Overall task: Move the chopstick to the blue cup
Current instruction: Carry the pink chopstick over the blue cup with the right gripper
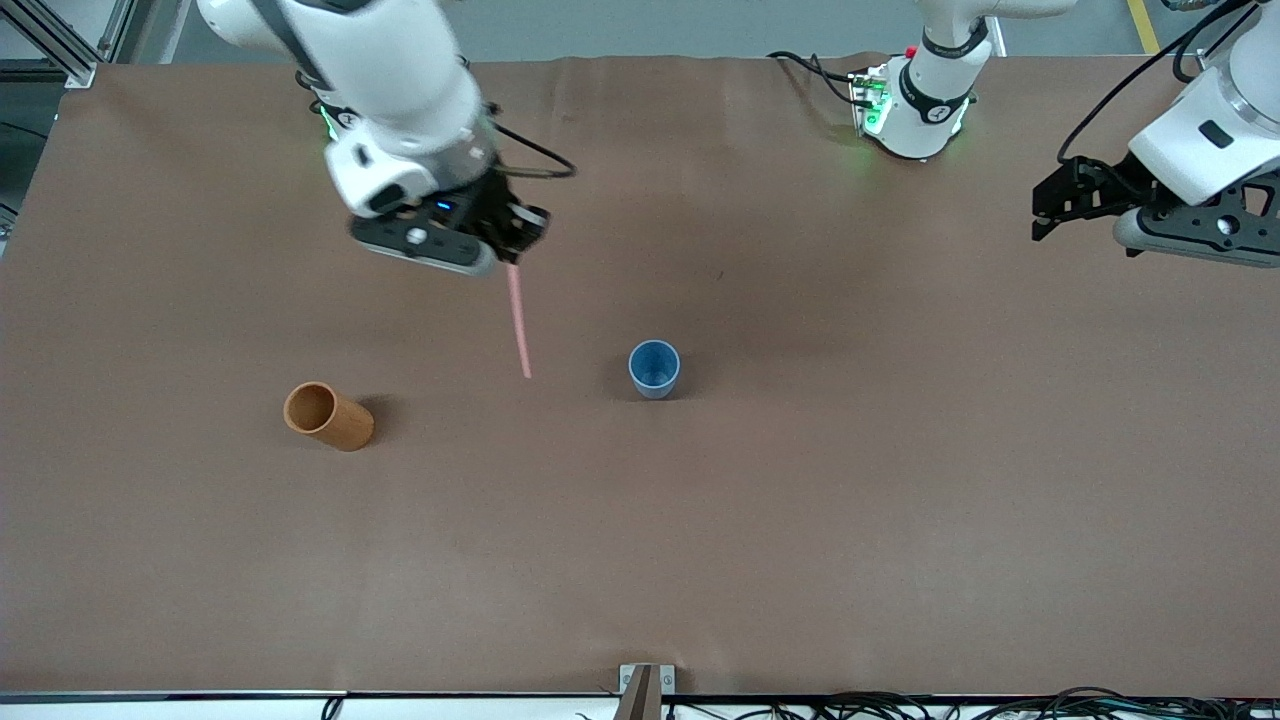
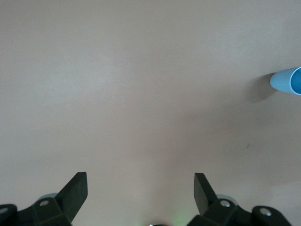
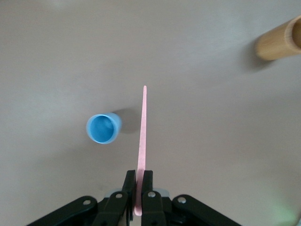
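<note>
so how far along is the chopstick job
Done: the right gripper is shut on the chopstick and holds it in the air. In hand: carrying it toward the upright blue cup, not yet over it. Left: lowering it in and letting go. The left gripper waits open.

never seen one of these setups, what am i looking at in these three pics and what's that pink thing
Two robot arms stand at a brown table. The big picture looks down from across the table; the other two come from cameras on each arm's wrist. The right gripper is up in the air, shut on the pink thing, a chopstick hanging down over the table. In its wrist picture the stick shows beside the blue cup, which stands upright. An orange-brown cup stands toward the right arm's end. The left gripper waits open over its own end, holding nothing.
</note>
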Robot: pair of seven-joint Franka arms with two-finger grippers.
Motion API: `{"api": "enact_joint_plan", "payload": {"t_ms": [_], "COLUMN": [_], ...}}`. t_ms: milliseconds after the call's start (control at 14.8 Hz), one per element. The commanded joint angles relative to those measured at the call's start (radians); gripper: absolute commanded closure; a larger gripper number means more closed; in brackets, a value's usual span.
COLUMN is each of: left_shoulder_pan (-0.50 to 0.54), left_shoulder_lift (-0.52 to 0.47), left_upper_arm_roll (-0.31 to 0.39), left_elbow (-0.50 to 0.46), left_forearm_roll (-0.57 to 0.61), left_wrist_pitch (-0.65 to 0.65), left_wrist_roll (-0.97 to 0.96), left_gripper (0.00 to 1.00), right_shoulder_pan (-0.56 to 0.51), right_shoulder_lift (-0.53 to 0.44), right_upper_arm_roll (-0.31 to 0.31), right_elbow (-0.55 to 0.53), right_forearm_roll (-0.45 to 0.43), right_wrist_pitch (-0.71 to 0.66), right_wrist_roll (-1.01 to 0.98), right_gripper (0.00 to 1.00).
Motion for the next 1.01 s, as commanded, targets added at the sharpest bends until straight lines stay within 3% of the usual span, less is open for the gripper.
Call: {"api": "enact_joint_plan", "payload": {"t_ms": [0,337,944], "left_shoulder_pan": [0.004,0.004,0.004], "left_shoulder_lift": [0.000,-0.002,0.003], "left_upper_arm_roll": [0.000,0.000,0.000], "left_elbow": [0.000,0.003,0.009], "left_forearm_roll": [-0.006,-0.007,0.005], "left_wrist_pitch": [0.005,0.005,0.009], "left_wrist_roll": [0.012,0.002,0.002], "left_gripper": [0.00,0.00,0.00], "right_shoulder_pan": [0.046,0.132,0.178], "right_shoulder_lift": [0.081,0.171,0.223], "right_upper_arm_roll": [-0.015,-0.016,-0.016], "right_elbow": [0.078,0.078,0.049], "right_forearm_roll": [0.028,0.026,0.028], "right_wrist_pitch": [0.055,0.120,0.120], "right_wrist_roll": [0.091,0.146,0.148], "right_gripper": [0.97,0.98,0.99]}}
